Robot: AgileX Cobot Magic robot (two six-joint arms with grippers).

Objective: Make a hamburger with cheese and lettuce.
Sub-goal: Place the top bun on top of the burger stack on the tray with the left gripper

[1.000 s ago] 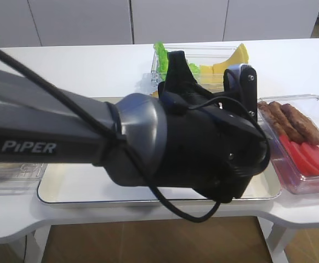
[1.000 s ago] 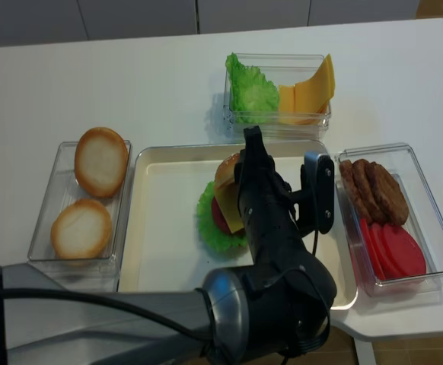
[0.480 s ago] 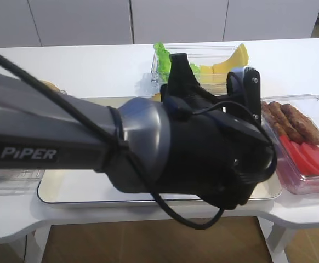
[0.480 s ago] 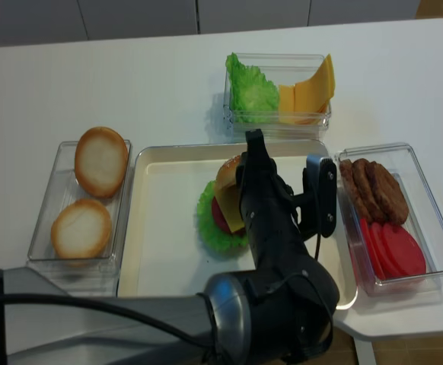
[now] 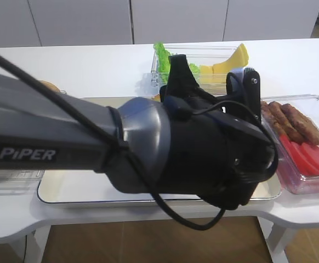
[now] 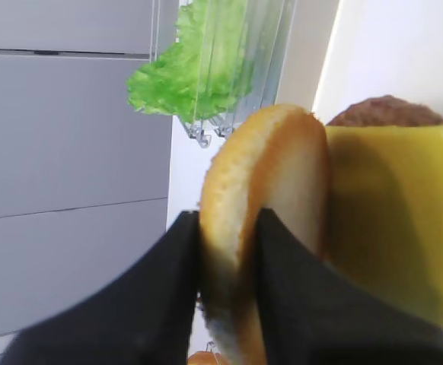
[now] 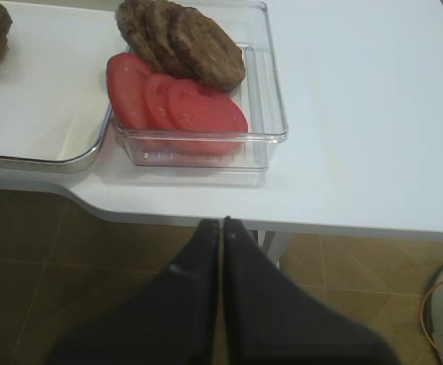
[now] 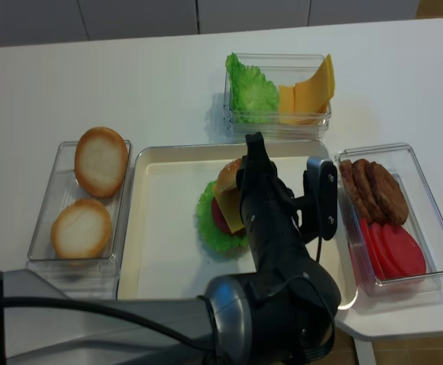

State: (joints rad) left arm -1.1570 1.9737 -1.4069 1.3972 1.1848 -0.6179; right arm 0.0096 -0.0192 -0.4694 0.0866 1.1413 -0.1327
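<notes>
Near completion — the left gripper (image 6: 225,293) is clamping the top bun (image 6: 263,228) on edge beside the cheese (image 6: 393,220); the hamburger (image 8: 223,209) is sitting mid-tray (image 8: 168,228), lettuce (image 8: 210,228) underneath — only capping is remaining.

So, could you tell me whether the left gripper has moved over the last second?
Yes, slightly: the left gripper has crept downward, still clamping the bun.
</notes>
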